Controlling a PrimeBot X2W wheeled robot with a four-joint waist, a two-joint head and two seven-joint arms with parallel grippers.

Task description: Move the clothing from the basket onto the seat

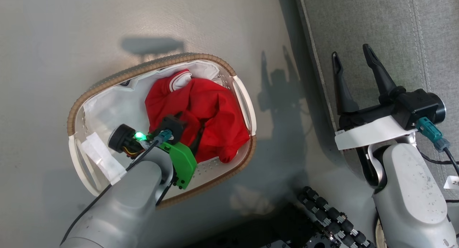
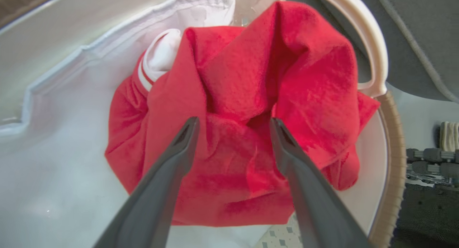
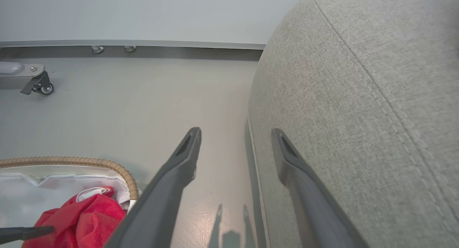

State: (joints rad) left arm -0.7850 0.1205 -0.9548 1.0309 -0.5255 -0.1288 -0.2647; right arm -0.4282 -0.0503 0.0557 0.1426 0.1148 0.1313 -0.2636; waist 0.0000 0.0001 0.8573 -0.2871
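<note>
The clothing (image 1: pixel 200 111) is seen bunched in a red heap inside the basket (image 1: pixel 209 57), pushed toward the end nearest the seat (image 1: pixel 376 33), with a white-trimmed cuff or collar showing at its far edge. The basket is set on the grey floor (image 1: pixel 71 33), just beside the seat but not on it, and its white liner (image 1: pixel 111 108) is left bare on the side away from the seat. The left gripper (image 2: pixel 233 122) is lowered into the basket – its two fingers are held wide apart, nothing is clamped between them, and their tips are placed right at the crumpled top of the heap, a raised fold lying between them. Whether the tips actually press the fabric cannot be told. In the right wrist view one dark fingertip of that gripper is seen against the red cloth at the lower left corner. The right gripper (image 1: pixel 351 51) is held well apart from the basket, above the seat's front edge – its fingers are spread wide and empty, one seen over the floor and the other over the grey upholstery near a stitched seam. No garment is seen on the seat.
</note>
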